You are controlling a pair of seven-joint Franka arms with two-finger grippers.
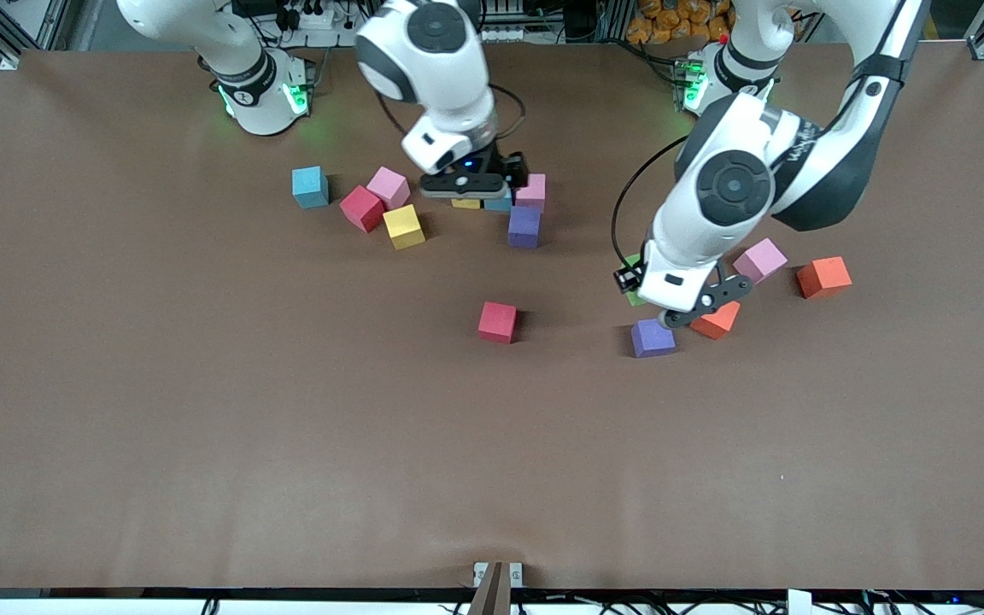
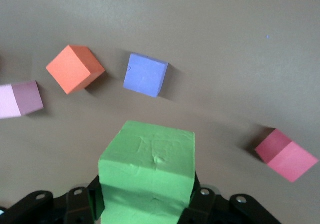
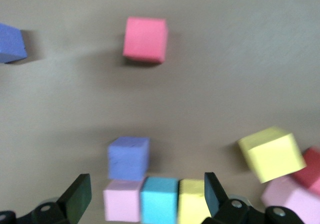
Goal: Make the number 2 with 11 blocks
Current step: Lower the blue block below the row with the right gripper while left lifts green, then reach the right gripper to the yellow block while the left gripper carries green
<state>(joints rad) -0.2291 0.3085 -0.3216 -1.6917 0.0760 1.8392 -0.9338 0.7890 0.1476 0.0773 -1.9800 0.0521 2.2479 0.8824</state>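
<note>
On the brown table (image 1: 202,427) the left gripper (image 2: 145,204) holds a green block (image 2: 147,166) above loose cubes, and should carry it level to the started row (image 3: 155,200) of pink, blue and yellow under the open right gripper (image 3: 145,196).

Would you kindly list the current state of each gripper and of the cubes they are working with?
Left gripper: shut on the green foam cube, lifted off the table.
Right gripper: open, over the row of pink, sky-blue and yellow foam cubes.
Purple foam cube: resting on the table, touching the row's pink end.
</note>
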